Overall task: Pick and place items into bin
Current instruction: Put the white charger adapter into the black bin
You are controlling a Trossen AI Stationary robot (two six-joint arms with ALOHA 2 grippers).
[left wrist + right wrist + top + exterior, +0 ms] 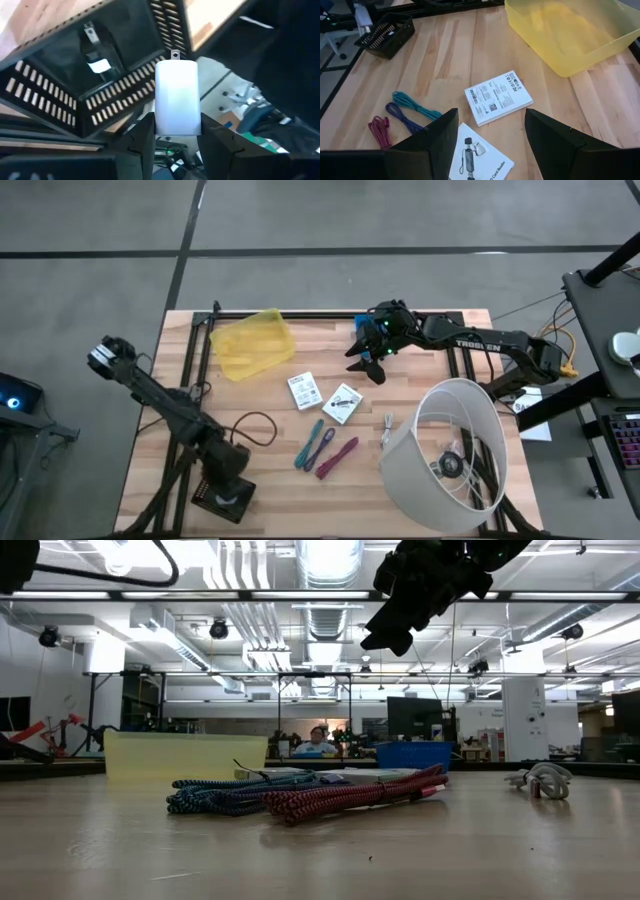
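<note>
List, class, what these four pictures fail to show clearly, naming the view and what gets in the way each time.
- Yellow bin: high view too small to show any contents; right wrist view cuts it at the edge.
- Second packet: right wrist view, partly covered by the right gripper fingers, open.
- Lampshade inside: small dark parts, too tiny to name.
- Left gripper: holds a white block; its identity unclear.
- Printed text on packet: high view, unreadable.

Three slim braided pieces lay together: one teal (309, 444), one purple (324, 443), one magenta (338, 457); two white printed packets (304, 390) (343, 402) sat nearby; there was one yellow bin (252, 343), one white lampshade (452, 456), one white cable (388, 423), and two dark arms.
</note>
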